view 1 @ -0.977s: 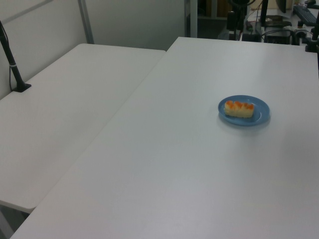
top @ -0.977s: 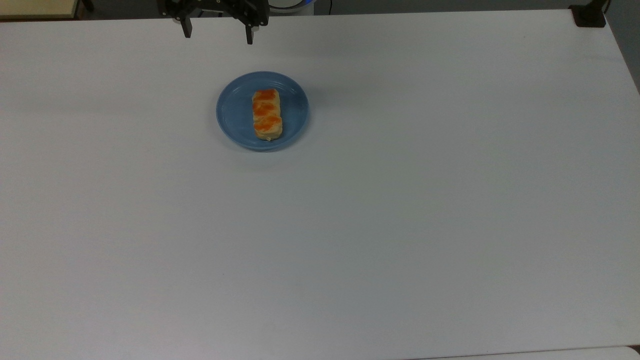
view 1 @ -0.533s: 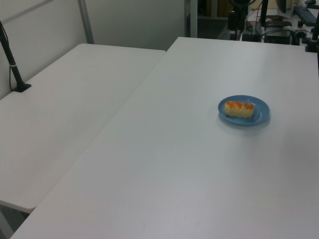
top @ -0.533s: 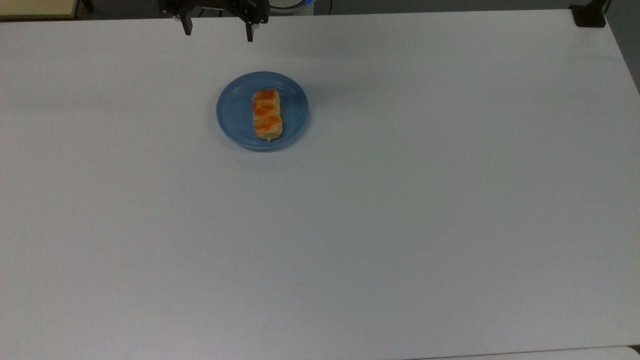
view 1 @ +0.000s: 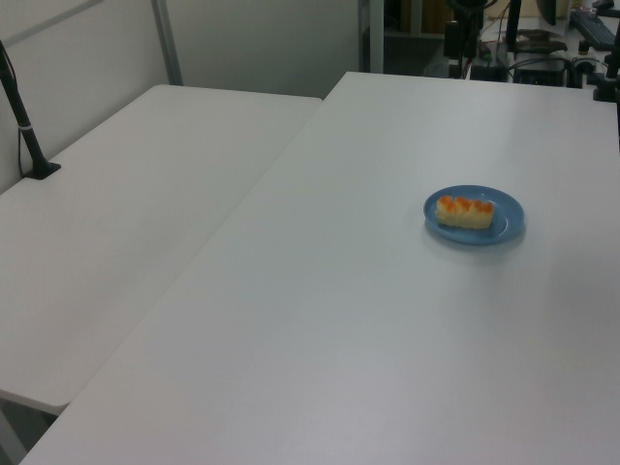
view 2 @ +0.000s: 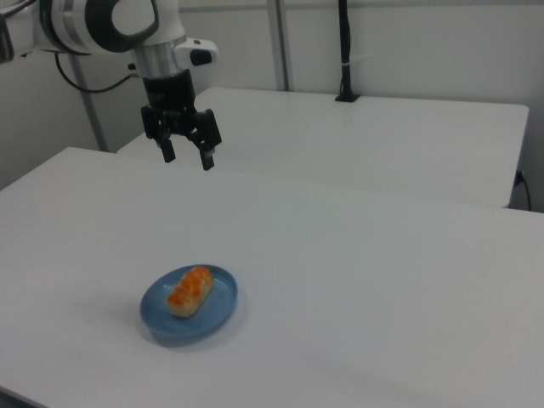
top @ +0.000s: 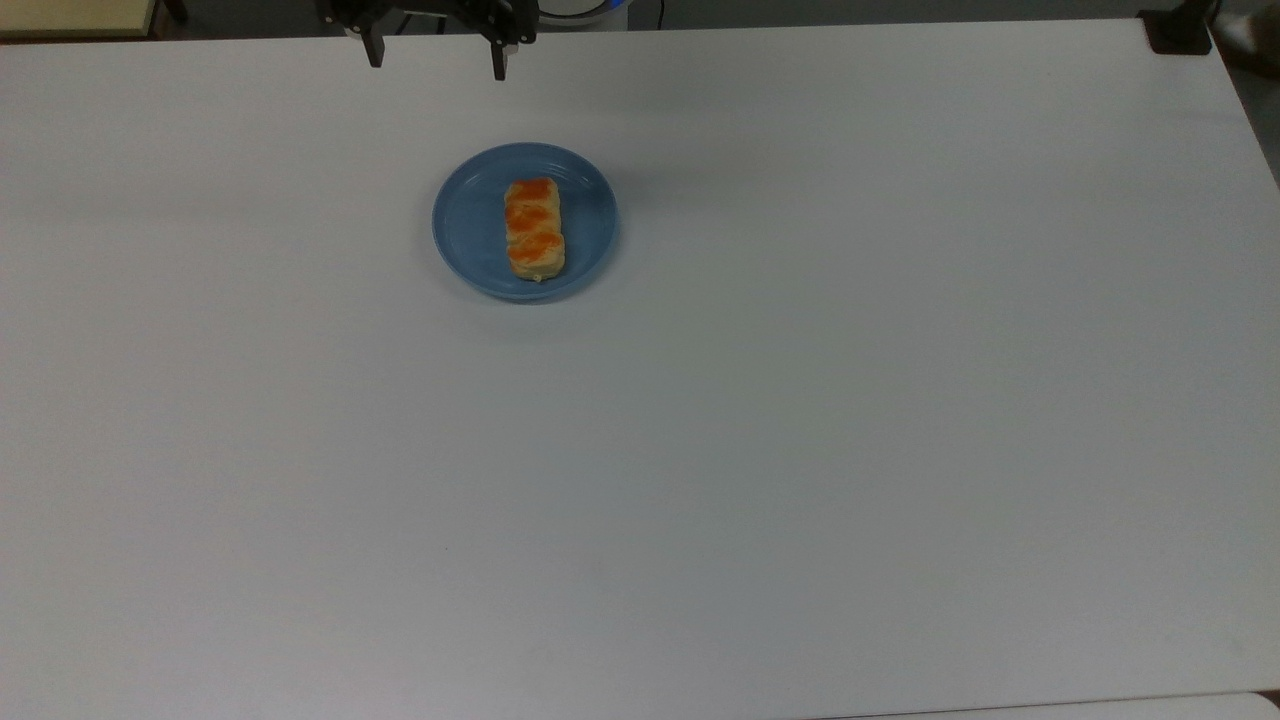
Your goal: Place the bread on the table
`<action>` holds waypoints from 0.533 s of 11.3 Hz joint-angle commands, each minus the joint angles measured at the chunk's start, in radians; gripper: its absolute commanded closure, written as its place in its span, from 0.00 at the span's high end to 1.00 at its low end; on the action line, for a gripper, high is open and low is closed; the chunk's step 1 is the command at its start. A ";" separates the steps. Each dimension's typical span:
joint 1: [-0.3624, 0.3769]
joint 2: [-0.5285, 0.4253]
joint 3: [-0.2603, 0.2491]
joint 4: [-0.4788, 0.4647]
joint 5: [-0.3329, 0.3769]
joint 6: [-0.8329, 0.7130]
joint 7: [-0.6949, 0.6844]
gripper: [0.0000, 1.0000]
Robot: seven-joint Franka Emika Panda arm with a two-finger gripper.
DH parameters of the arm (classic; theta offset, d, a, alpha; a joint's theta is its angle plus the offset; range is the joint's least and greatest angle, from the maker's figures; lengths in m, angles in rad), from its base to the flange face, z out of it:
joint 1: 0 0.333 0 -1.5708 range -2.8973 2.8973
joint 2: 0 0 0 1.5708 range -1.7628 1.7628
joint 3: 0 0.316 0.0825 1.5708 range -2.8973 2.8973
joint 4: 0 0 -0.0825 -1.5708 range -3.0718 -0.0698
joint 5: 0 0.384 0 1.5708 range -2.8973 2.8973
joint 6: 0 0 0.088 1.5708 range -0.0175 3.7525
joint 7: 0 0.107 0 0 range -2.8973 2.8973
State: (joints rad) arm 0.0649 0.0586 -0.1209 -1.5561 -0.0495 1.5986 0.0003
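Since a second ago the tool [top: 435, 58] has drawn slightly back toward the top view's upper edge, fingers spread and empty, so no grasp has begun: the bread [top: 534, 229], a golden-tan three-lump loaf with orange glaze, lies below it on the blue plate [top: 470, 225] on the tabletop [top: 800, 450].

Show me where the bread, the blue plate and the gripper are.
bread [top: 534, 229], top view, the middle lump's glazed top.
blue plate [top: 470, 222], top view, the bare part at the top view's left of the bread.
gripper [view 2: 189, 155], right view, midway between its open fingertips.
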 commanded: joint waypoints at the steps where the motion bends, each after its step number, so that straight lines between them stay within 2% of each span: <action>1: 0.007 -0.016 -0.011 0.004 -0.003 -0.031 -0.009 1.00; 3: 0.007 -0.016 -0.011 -0.001 -0.001 -0.035 -0.066 1.00; 6: 0.009 -0.016 -0.011 -0.002 0.000 -0.035 -0.074 1.00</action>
State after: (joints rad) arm 0.0649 0.0586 -0.1212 -1.5561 -0.0496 1.5942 -0.0459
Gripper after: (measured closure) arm 0.000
